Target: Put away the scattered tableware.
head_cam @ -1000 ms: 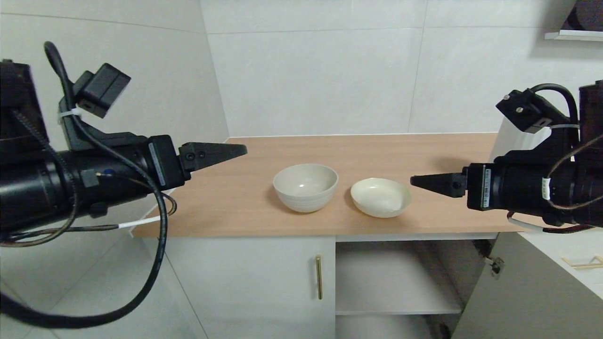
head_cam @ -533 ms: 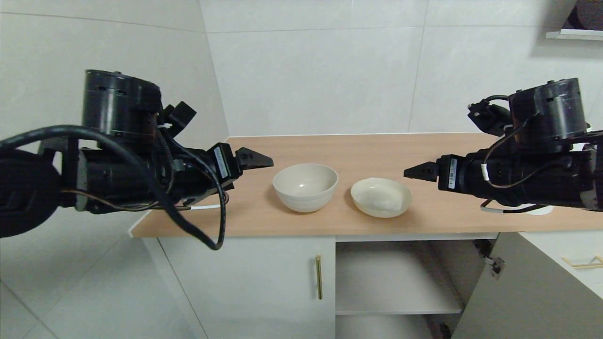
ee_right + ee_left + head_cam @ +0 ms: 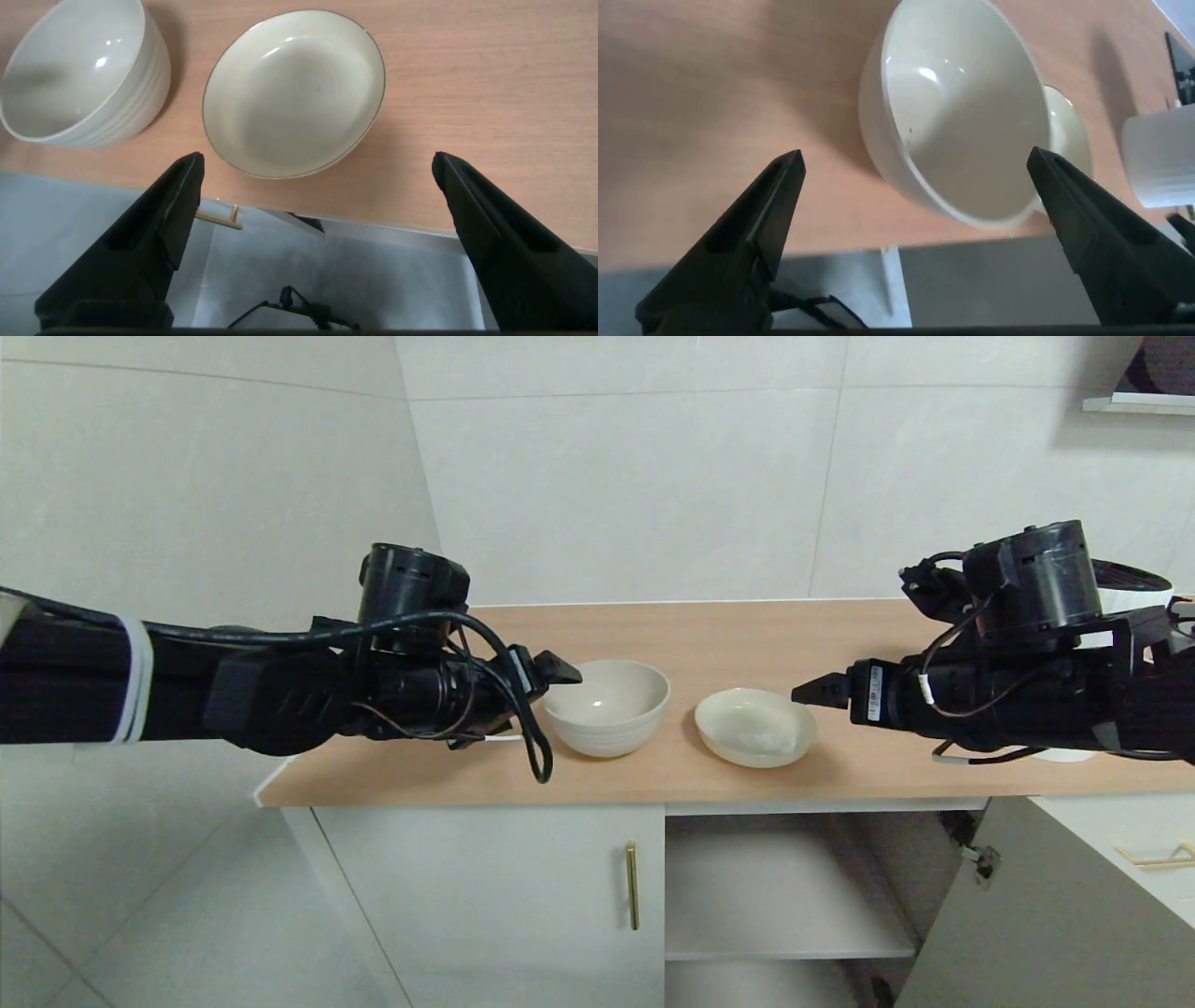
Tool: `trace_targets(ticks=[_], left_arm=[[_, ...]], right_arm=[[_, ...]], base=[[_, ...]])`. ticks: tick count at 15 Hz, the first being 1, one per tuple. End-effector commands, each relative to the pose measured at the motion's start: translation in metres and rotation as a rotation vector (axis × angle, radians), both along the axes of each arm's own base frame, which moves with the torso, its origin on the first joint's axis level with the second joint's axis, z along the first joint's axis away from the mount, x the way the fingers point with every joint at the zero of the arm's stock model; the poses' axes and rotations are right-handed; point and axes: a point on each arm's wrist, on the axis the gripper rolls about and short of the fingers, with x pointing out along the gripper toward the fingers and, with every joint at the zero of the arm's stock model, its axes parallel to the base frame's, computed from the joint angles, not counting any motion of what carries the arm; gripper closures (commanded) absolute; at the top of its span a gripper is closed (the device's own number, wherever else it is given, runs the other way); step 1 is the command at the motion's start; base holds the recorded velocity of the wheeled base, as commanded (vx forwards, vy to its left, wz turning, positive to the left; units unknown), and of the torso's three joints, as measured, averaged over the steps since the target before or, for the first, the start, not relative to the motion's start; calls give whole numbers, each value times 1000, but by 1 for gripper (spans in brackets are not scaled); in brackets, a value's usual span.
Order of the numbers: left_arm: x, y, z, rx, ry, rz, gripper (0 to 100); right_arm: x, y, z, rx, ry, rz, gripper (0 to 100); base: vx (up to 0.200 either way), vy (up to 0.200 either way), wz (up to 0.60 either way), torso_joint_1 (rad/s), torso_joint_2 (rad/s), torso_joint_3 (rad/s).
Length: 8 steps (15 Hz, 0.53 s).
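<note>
Approach stage, I judge: deep bowl (image 3: 606, 707) and shallow bowl (image 3: 755, 726) sit side by side on table (image 3: 822, 635), ungripped. Left jaws apart at deep bowl's 9 o'clock; right jaws apart at shallow bowl's 3 o'clock. Next: straddle a rim, clamp, lift squarely.
</note>
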Motion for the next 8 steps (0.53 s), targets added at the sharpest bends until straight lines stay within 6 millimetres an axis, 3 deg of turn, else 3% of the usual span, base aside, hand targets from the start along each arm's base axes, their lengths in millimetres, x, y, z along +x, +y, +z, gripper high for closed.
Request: trace_targets(ticks=[1,7,8], left_arm=[[10,-4,-18,13,34,0,0],[13,-5,-23,15,38,-2,0],[13,-5,-23,15,38,-2,100]], right_arm=[[0,0,0,0,1,2,0],[-1,1,-1,0,3,2,0],[-1,1,-1,0,3,2,0]], base=[[0,0,0,0,0,0],[0,0,0,0,0,0],[0,0,0,0,0,0]])
